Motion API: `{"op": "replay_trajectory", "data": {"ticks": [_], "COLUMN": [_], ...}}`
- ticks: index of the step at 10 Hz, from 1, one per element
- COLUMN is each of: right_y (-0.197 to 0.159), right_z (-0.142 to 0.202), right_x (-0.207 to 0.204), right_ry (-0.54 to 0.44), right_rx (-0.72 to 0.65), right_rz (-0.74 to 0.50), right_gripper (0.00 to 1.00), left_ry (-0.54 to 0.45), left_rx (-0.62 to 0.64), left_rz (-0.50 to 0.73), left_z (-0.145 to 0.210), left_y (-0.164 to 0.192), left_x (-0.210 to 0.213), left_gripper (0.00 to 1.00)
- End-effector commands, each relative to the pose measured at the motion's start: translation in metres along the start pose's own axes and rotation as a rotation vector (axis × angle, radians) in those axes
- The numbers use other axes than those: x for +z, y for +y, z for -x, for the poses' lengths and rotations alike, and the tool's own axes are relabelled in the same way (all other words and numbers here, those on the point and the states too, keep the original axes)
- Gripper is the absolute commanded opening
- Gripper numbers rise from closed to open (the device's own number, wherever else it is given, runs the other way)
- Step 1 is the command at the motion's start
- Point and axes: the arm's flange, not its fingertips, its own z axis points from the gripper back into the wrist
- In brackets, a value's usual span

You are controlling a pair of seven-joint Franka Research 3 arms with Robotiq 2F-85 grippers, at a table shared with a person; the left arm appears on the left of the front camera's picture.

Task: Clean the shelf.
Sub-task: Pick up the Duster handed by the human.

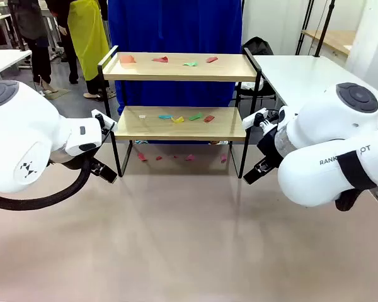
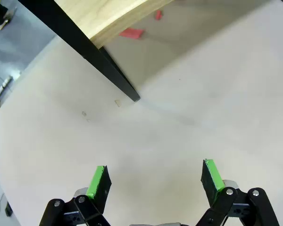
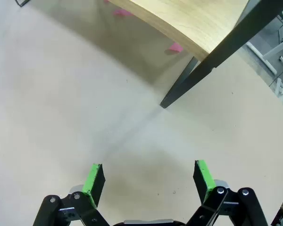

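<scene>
Table [image 1: 189,251]: beige, flat.
Shelf [image 1: 176,76]: two-tier rack of light wooden boards in a thin black metal frame, far centre.
Handling: probably stiff and light; hold by the frame posts.
Left gripper [image 2: 155,173]: jaws spread, empty, left of Shelf.
Right gripper [image 3: 148,172]: jaws spread, empty, right of Shelf.
Scraps [image 1: 177,119]: small coloured bits on both boards.

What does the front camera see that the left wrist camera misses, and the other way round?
The front view adds the whole shelf with both boards, coloured paper scraps on them, the left arm, the right arm and a blue curtain behind. The left wrist view adds a close look at the left gripper, green pads wide apart over bare table, and small marks on the table. Both share the shelf's lower board, a black leg, red scraps beneath and the beige table.
</scene>
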Motion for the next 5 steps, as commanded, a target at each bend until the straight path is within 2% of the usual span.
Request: {"op": "replay_trajectory", "data": {"ticks": [1,5], "right_y": [0.0000,0.0000], "right_z": [0.0000,0.0000], "right_x": [0.0000,0.0000], "right_ry": [0.000,0.000], "right_rx": [0.000,0.000], "right_rz": [0.000,0.000], "right_gripper": [1.00,1.00], "left_ry": [0.000,0.000], "left_rx": [0.000,0.000], "left_rz": [0.000,0.000], "left_z": [-0.0001,-0.0001], "left_y": [0.0000,0.0000], "left_x": [0.0001,0.0001], "left_gripper": [1.00,1.00]}}
